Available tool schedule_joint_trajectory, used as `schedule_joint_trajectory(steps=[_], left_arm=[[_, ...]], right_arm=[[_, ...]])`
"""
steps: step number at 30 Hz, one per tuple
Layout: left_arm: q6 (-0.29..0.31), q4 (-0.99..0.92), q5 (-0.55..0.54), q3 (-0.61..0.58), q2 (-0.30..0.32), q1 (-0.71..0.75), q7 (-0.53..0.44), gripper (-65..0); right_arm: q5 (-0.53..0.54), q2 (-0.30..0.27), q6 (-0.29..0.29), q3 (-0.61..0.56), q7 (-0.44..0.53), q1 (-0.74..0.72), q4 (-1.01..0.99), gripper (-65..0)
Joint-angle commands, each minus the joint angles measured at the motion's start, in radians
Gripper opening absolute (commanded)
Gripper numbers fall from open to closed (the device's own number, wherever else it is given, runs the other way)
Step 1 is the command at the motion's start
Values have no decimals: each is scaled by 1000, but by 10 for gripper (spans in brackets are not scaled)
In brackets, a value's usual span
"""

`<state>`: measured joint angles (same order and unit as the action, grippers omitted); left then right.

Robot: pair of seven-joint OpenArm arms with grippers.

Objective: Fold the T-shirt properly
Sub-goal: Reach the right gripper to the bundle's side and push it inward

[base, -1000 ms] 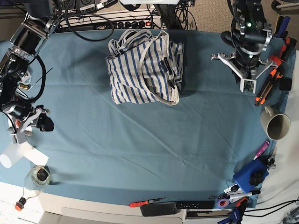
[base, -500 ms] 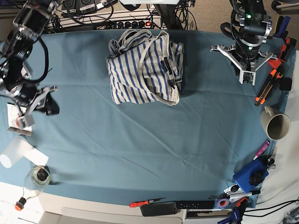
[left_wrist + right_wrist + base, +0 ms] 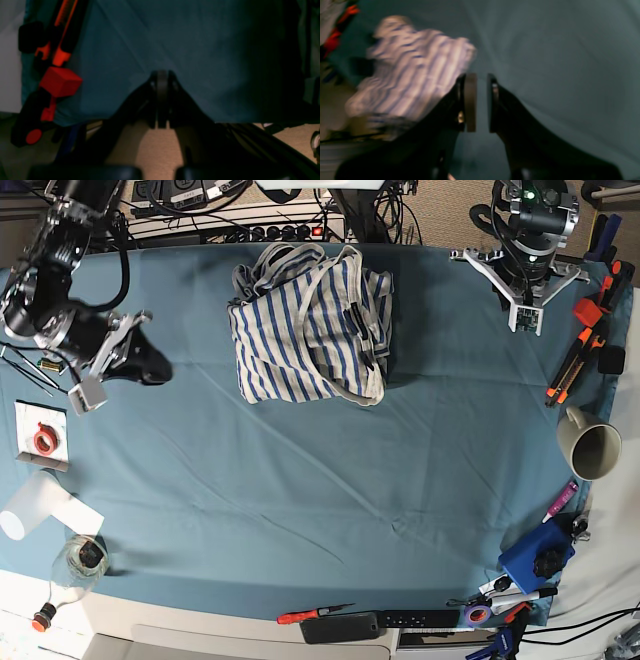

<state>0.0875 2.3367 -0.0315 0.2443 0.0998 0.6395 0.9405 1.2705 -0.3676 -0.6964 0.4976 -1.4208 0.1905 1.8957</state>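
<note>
The T-shirt (image 3: 310, 330), white with thin blue stripes, lies bunched in a rough rectangle at the back middle of the teal tablecloth (image 3: 300, 480). It shows blurred in the right wrist view (image 3: 415, 75), left of the fingers. My right gripper (image 3: 150, 365) hovers over the cloth well left of the shirt. Its pads stand a narrow gap apart with nothing between them (image 3: 482, 75). My left gripper (image 3: 162, 75) is shut and empty, above bare cloth at the back right corner (image 3: 527, 310), well right of the shirt.
Orange-and-black clamps (image 3: 575, 360) lie along the right edge and show in the left wrist view (image 3: 57, 80). A grey mug (image 3: 590, 445), a blue box (image 3: 535, 558) and hand tools (image 3: 400, 618) sit at right and front. A paper roll (image 3: 30, 505) and a bottle (image 3: 75, 565) sit front left.
My right arm has swung from the front left edge back and rightward, closer to the shirt. My left arm has moved toward the table's back edge. The shirt has not moved.
</note>
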Motion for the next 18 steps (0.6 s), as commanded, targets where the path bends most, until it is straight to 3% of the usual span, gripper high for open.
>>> schedule_joint_trajectory(steps=[1, 5, 13, 15, 18], left_arm=[[0, 19, 2, 2, 3, 8, -22, -650], [0, 19, 2, 2, 3, 8, -23, -650], [0, 19, 2, 2, 3, 8, -24, -650], [0, 19, 4, 2, 3, 8, -24, -650], [0, 19, 22, 2, 3, 8, -25, -650]], right_arm=[[56, -8, -2, 7, 25, -8, 32, -569], [108, 19, -2, -44, 25, -7, 38, -569], [87, 27, -2, -357, 25, -5, 20, -569], [30, 27, -2, -428, 25, 4, 19, -569], [-140, 27, -2, -526, 25, 32, -5, -569]])
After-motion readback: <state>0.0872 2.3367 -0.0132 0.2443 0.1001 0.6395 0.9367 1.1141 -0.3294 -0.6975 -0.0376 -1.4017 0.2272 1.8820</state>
